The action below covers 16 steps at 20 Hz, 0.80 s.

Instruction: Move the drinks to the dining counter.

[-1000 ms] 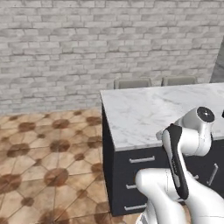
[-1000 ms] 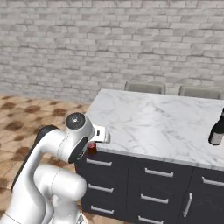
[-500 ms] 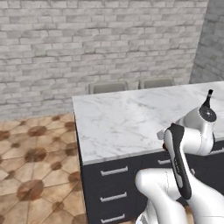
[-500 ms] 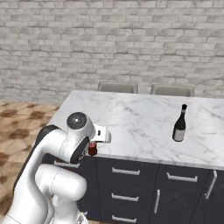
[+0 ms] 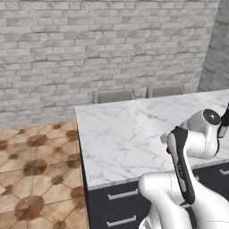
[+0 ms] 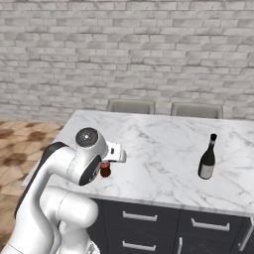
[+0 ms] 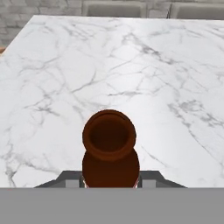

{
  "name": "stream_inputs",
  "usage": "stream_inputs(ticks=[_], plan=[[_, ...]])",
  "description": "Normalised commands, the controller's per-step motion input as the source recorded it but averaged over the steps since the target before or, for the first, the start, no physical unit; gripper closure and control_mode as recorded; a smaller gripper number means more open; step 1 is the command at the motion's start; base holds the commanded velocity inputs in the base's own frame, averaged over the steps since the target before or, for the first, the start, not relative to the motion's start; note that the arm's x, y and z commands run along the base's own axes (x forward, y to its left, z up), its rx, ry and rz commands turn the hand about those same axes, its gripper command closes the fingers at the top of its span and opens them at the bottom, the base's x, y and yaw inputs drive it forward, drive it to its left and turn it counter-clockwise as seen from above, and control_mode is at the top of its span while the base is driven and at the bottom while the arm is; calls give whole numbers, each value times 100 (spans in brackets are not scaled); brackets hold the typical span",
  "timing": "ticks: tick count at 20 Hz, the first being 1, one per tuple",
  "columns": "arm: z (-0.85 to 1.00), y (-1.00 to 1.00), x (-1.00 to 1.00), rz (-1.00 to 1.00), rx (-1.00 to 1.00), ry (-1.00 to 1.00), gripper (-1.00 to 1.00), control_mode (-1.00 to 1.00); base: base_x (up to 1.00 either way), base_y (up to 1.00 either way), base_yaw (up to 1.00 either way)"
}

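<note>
Brown bottle (image 7: 109, 153) in gripper (image 7: 110, 181) above dining counter (image 7: 131, 78)

No readable text, brand, no. or sign anywhere. Dark wine bottle (image 6: 207, 158) on the marble desk (image 6: 163, 149): pale label patch low on its body, too small to read, no letters made out. Brown bottle (image 7: 110, 151) seen from above in hand view: thin strip of red at the base edges, prob. a label, nothing legible on it; same bottle (image 6: 104, 168) in right base view shows red band, also blank at this res. Desk top, drawer fronts (image 6: 149, 218), brick wall (image 5: 103, 49), floor tiles (image 5: 36, 179): no markings. Robot arm casing: small light lettering on black strip and white mark on round cap, too small to read.
</note>
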Motion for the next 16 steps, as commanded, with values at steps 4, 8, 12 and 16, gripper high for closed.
stream_inputs(ticks=[4,8,12,16], plan=[[0,0,0,0,0,0,100,100,57,0,0],[0,0,0,0,0,0,100,100,3,0,0],[0,0,0,0,0,0,100,100,0,0,0],[0,0,0,0,0,0,100,100,0,0,0]])
